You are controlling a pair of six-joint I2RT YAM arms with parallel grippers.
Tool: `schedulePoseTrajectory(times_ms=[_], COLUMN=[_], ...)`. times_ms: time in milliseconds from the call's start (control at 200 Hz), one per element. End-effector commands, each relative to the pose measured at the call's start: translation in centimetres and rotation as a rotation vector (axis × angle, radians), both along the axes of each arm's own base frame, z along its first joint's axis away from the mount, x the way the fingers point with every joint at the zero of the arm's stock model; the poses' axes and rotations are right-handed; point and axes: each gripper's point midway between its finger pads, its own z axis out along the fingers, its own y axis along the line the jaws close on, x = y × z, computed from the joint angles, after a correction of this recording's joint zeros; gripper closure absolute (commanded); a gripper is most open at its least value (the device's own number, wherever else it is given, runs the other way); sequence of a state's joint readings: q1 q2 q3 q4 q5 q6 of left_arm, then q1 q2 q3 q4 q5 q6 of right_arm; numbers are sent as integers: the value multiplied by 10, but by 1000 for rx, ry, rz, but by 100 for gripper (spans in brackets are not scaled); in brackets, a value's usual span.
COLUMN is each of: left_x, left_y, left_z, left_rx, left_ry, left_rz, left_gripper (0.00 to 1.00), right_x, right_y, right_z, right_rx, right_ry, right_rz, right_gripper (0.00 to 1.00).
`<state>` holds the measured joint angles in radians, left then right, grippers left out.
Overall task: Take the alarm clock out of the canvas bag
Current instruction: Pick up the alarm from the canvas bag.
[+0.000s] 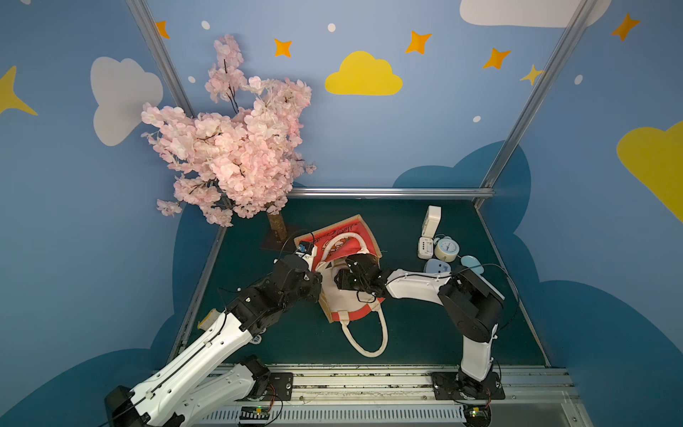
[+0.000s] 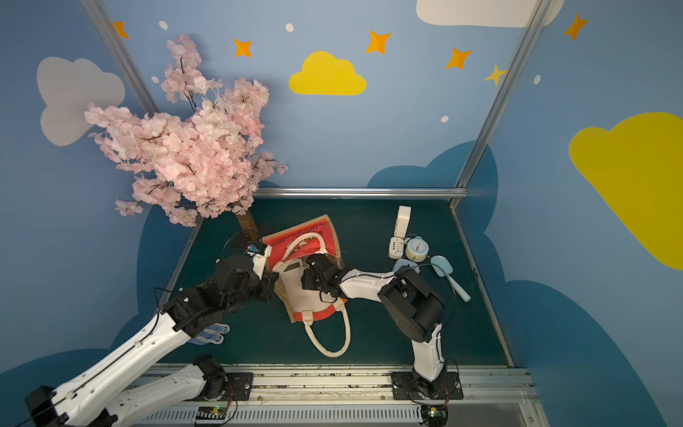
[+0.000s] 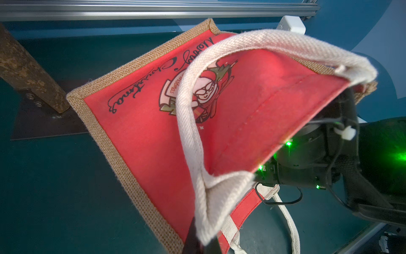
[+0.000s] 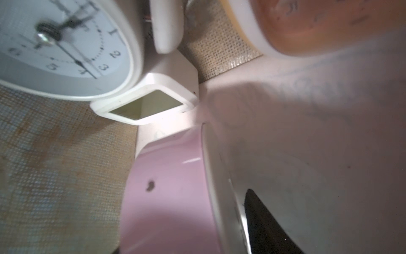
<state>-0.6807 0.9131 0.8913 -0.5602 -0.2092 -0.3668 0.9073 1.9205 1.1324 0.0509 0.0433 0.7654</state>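
The canvas bag point(image 1: 354, 233) point(image 2: 318, 231) lies on its side mid-table, red printed panel up, mouth toward the arms. My left gripper point(image 3: 202, 244) point(image 1: 316, 263) is shut on the cream handle point(image 3: 197, 136) at its base and holds the upper panel lifted. My right gripper point(image 1: 343, 281) point(image 2: 306, 279) reaches inside the bag. In the right wrist view a pink alarm clock point(image 4: 171, 187) fills the gap between the jaws, with one black finger point(image 4: 263, 224) against its face. Beyond it lie a white dial clock point(image 4: 66, 48) and a small white digital clock point(image 4: 149, 103).
Outside the bag at the right stand a white box point(image 1: 433, 218), a small white digital clock point(image 1: 425, 247), a light blue alarm clock point(image 1: 446, 248) and a blue brush point(image 1: 471, 263). A blossom tree's trunk point(image 1: 277, 225) rises at back left. A dotted glove point(image 2: 209, 332) lies under my left arm.
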Motion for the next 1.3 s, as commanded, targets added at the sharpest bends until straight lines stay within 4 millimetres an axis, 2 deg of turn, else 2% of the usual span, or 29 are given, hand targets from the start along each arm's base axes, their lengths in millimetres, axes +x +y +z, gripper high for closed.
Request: schedulePoseTrajectory(times_ms=[0, 275, 390, 541, 886, 1186, 1297], left_x=[-4, -1, 1, 4, 12, 17, 19], left_y=[6, 5, 4, 4, 1, -1, 0], left_z=[-2, -2, -1, -1, 5, 14, 17], left_rx=[-1, -9, -12, -12, -32, -65, -74], left_ry=[15, 9, 9, 9, 6, 1, 2], left_rz=[16, 17, 22, 31, 58, 52, 60], left_gripper=[96, 96, 95, 95, 96, 96, 96], right_x=[12, 10, 6, -5, -42, -85, -99], right_y=[0, -1, 2, 6, 2, -17, -33], right_z=[5, 14, 28, 48, 76, 111, 123], right_rx=[-4, 40, 63, 73, 128, 212, 231], right_ry=[-22, -39, -51, -72, -48, -58, -74], right_rz=[-2, 23, 50, 105, 216, 333, 349], right_gripper=[52, 66, 72, 73, 76, 75, 75])
